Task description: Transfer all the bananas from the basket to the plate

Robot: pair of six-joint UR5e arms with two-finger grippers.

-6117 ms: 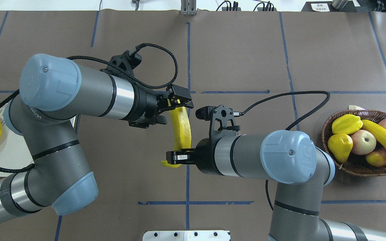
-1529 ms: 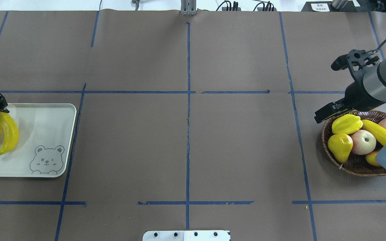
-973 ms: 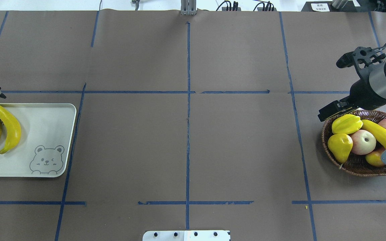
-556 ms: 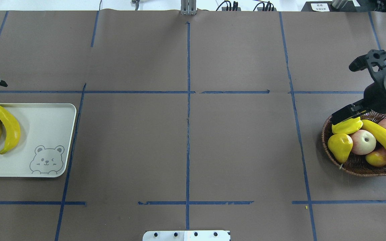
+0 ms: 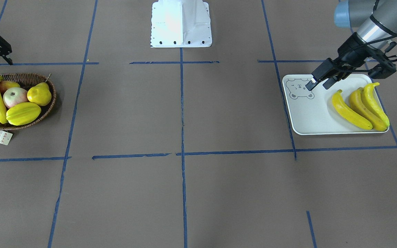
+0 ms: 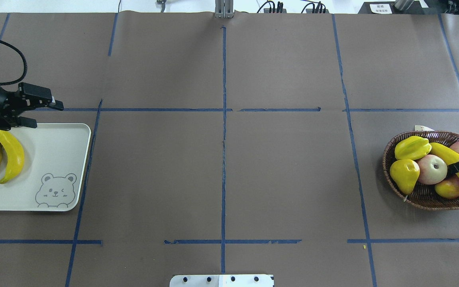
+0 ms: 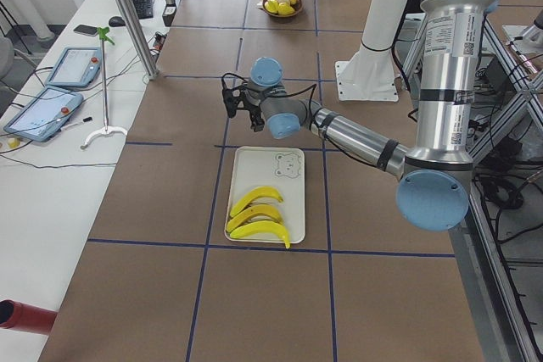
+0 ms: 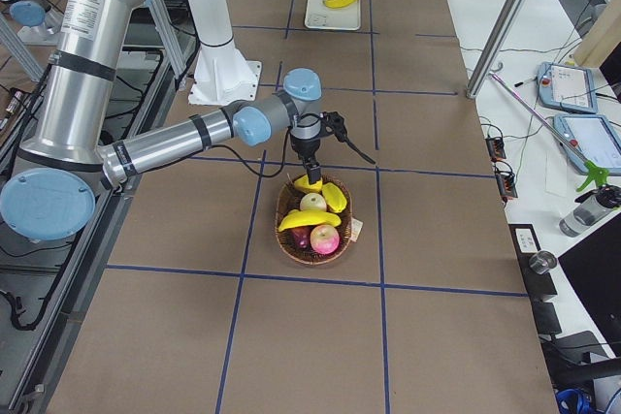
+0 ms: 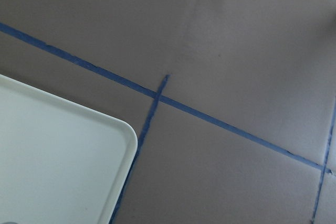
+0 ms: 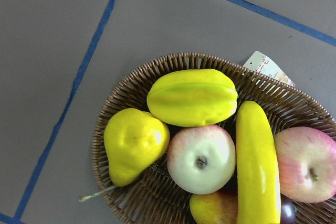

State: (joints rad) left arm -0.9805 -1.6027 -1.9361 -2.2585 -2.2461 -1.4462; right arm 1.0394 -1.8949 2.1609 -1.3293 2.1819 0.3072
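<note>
Clock directions are per the overhead view.

- plate (image 6: 54, 151) sits at the 9 o'clock edge of the counter (image 6: 285, 171), basket (image 6: 420, 196) at the 3 o'clock edge, well apart.
- Three bananas (image 5: 364, 108) lie side by side in the plate's 9 o'clock half. The bear drawing (image 6: 56, 190) is at its 5 o'clock corner.
- The fourth banana (image 10: 257, 166) is in the basket, running from 12 toward 5 o'clock across the apples (image 6: 432, 168). The starfruit (image 6: 412, 147) is at 10 o'clock, the pear (image 6: 404, 173) at 8, and the paper tag (image 5: 0, 137) hangs off the 12 o'clock rim.
- left gripper (image 5: 319, 86) is above the plate's 12 o'clock rim, fingers apart, holding nothing.
- right gripper (image 8: 309, 172) is above the basket. Only one black finger shows overhead, crossing the fourth banana mid-length. It's apart, and not touching the banana.
</note>
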